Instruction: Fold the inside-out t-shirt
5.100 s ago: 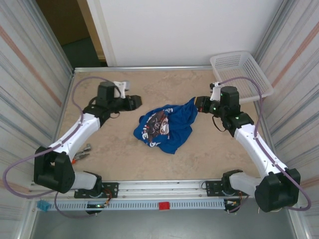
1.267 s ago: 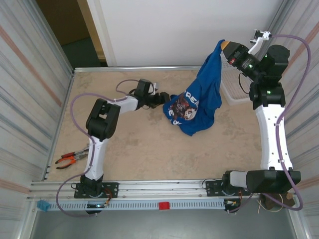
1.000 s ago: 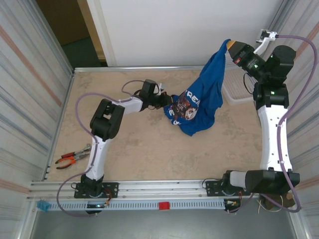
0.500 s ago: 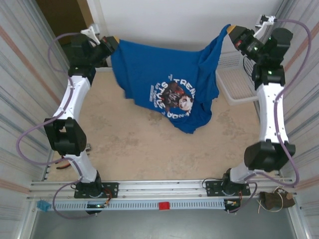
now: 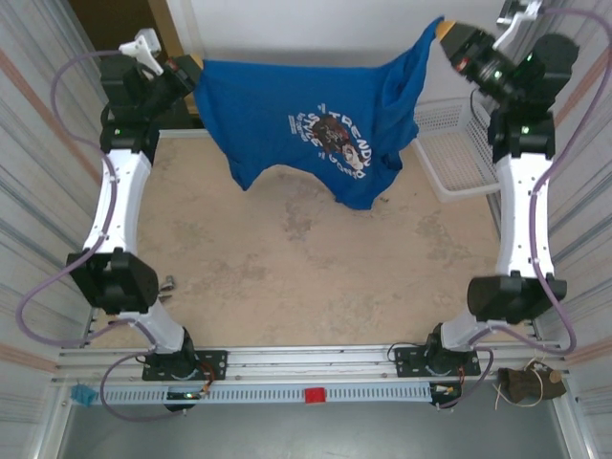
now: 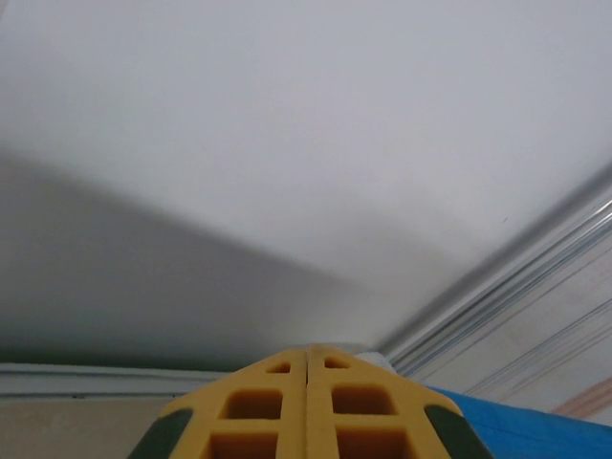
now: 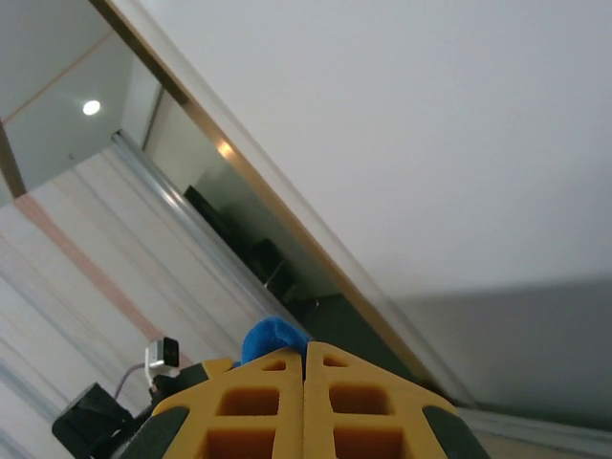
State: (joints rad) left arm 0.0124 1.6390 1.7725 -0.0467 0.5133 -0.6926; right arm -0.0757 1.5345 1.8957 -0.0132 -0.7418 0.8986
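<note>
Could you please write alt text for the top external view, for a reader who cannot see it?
A royal-blue t-shirt hangs stretched between two raised robot arms, the left gripper shut on one upper corner and the right gripper on the other. Its dark print faces the camera, and a white lattice basket sits at the table's far right.

Royal-blue t-shirt (image 5: pixel 258 105), dark multicoloured print (image 5: pixel 330 134)
</note>
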